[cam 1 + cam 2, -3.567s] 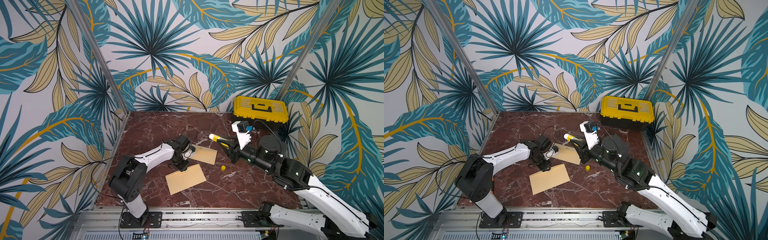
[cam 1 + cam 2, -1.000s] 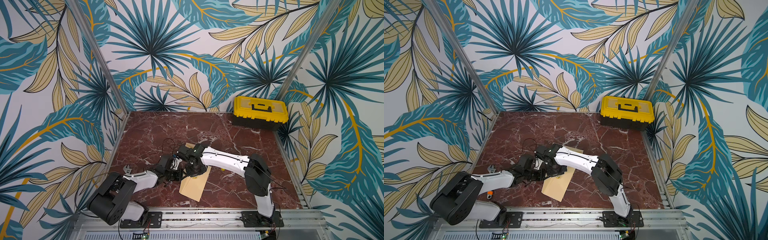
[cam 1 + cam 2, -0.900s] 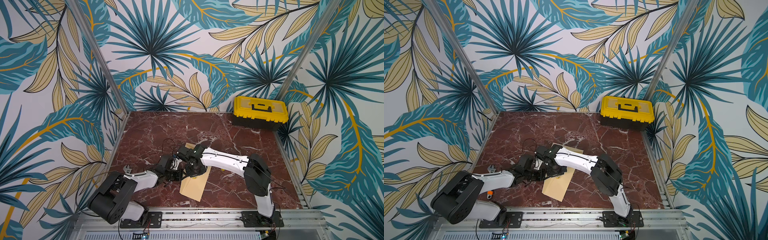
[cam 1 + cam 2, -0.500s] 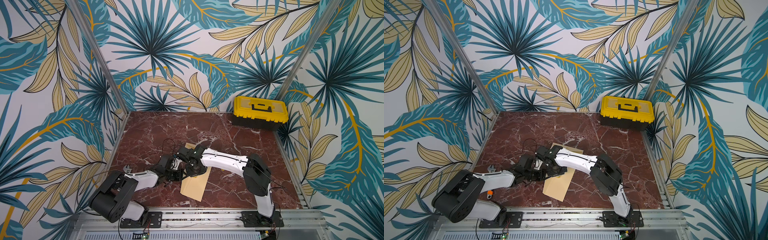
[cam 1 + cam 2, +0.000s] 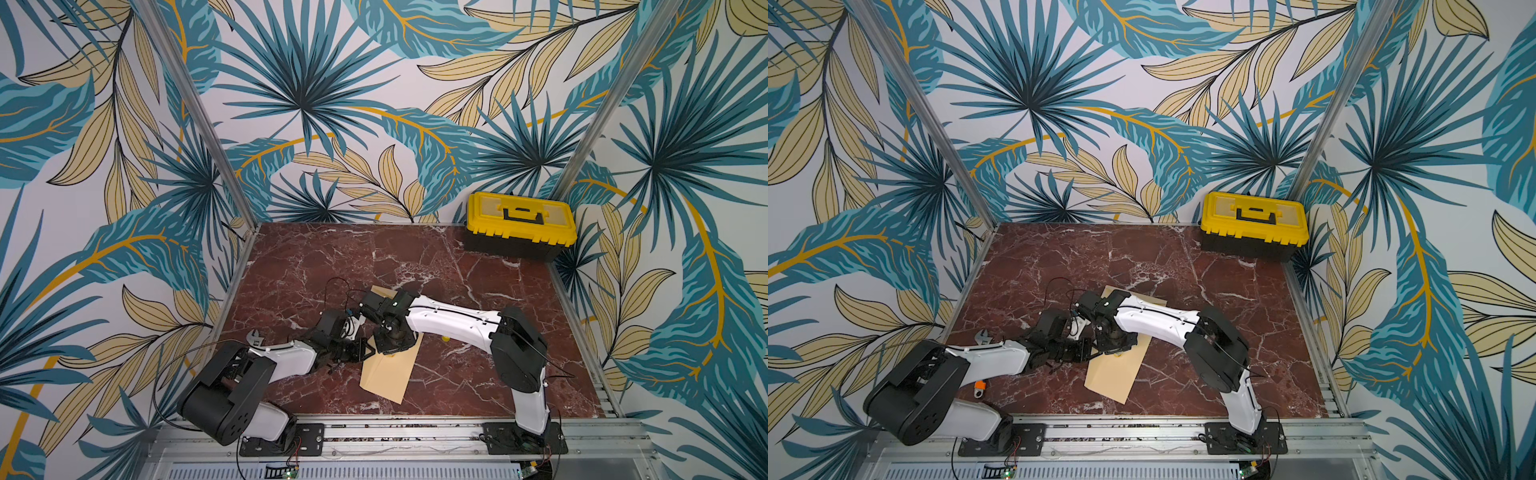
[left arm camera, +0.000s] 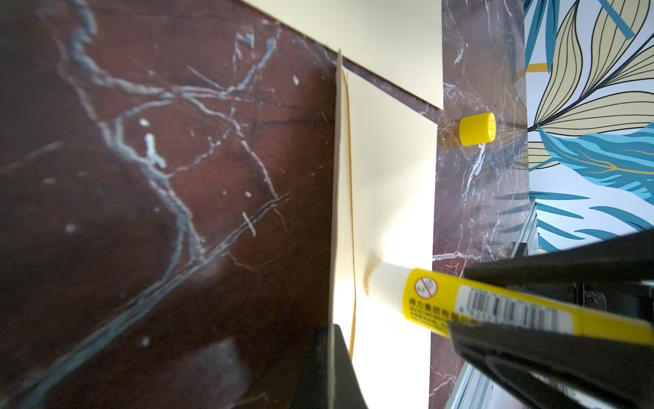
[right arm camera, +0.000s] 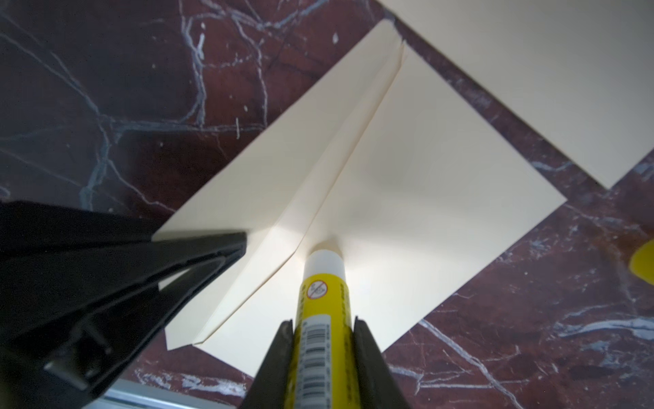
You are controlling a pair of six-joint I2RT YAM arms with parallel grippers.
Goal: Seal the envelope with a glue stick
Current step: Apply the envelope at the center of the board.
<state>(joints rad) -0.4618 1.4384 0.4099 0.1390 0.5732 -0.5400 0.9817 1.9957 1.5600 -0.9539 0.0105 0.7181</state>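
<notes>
While R pincer [image 7: 322, 324] grips glue stick [image 7: 324, 301] | axis tilted, tip on envelope [image 7: 424, 212]

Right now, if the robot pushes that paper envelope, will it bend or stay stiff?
Probably bends: the envelope looks like thin paper, and its flap folds up along a crease where the left jaws pinch it. It likely slides easily on the smooth marble table too.
</notes>
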